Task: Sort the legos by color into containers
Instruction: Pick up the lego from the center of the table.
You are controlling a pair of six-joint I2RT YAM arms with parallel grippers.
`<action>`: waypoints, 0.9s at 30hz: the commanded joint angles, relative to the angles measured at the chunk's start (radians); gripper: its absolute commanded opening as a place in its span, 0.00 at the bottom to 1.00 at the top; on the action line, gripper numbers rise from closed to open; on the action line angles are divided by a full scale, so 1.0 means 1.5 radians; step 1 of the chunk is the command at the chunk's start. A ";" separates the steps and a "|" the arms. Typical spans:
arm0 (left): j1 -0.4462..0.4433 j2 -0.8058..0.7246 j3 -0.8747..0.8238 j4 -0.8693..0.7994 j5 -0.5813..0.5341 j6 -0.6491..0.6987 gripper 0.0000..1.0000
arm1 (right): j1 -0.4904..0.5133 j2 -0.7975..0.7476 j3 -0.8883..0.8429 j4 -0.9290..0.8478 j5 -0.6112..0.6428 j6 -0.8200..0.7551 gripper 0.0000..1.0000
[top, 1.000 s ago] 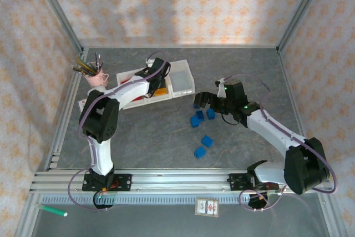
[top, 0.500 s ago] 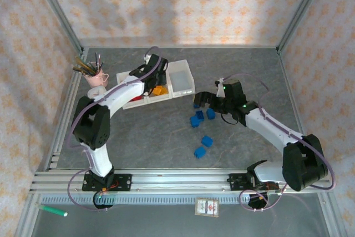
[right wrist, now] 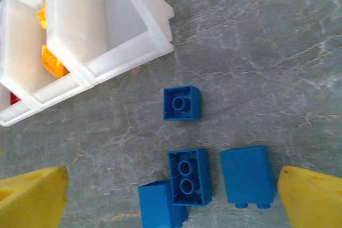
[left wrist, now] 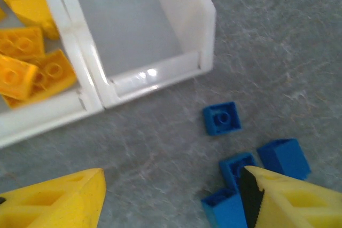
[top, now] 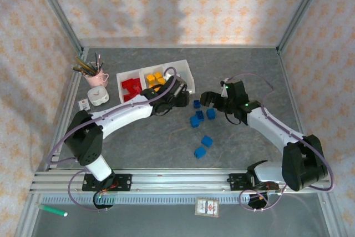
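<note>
- The containers [top: 182, 70] stand left of centre on the far half of the table, three joined bins in a row. Red legos [top: 131, 86] fill the left bin and yellow legos [top: 155, 79] the middle one. The right bin [left wrist: 139, 25] is bare inside.
- Judgement: the bare bin is reserved for blue, the one colour not yet sorted.
- The blue legos [top: 196, 120] lie loose on the table. Four are clustered just beside the right bin's near corner, and two stray blue bricks [top: 207, 140] lie closer to the arm bases.
- The left gripper [left wrist: 171, 201] hangs between the right bin's front corner and the cluster. Its fingers [left wrist: 59, 201] stand well apart, with nothing between them and nothing touched.
- Judgement: this position suits an approach to a blue brick; which brick cannot be told.
- The right gripper [right wrist: 173, 201] hovers over the same cluster, jaws spread to their widest. Its fingers [right wrist: 32, 196] flank three bricks below. It holds nothing.
- Risk, as judged: both grippers are near one small cluster, so they could crowd each other or nudge neighbouring bricks during a pick.
</note>
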 commanded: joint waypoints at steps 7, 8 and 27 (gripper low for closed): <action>-0.034 0.135 0.053 0.061 0.004 -0.116 0.75 | -0.034 -0.017 -0.037 -0.006 0.043 -0.003 1.00; -0.034 0.151 0.064 0.063 0.011 -0.117 0.75 | -0.039 -0.019 -0.043 -0.002 0.040 -0.001 1.00; -0.035 0.413 0.297 -0.025 -0.044 -0.081 0.67 | -0.083 -0.005 -0.086 0.039 -0.006 -0.006 1.00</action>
